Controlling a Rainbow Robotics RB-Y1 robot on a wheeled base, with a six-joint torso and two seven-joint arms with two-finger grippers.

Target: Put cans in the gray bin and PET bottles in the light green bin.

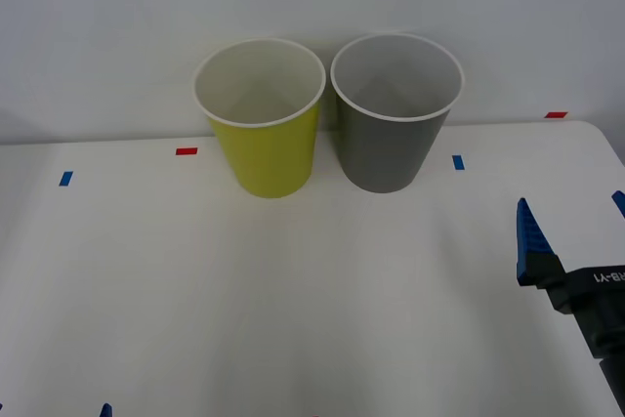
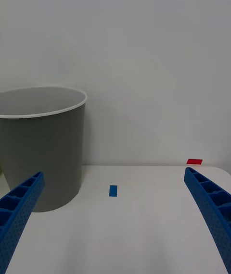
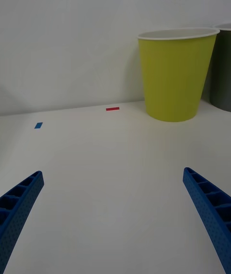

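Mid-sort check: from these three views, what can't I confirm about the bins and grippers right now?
- Gray bin: its floor is hidden by its own wall in the front view, so contents unknown.
- Light green bin: same, bottom hidden.
- Right gripper: cut by the front view's right edge.
- Left gripper: open, fingers cut off by the left wrist view's bottom edge.

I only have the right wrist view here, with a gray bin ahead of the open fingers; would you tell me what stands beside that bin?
Observer: The light green bin stands upright beside the gray bin, on the robot's left of it, both at the far edge of the table.
Operator: Thank you. Where is the left gripper?
Observer: The left gripper is open and well above the near table, facing the light green bin.
Operator: And my right gripper, from the front?
Observer: The right gripper is over the table's right side, nearer than the gray bin.
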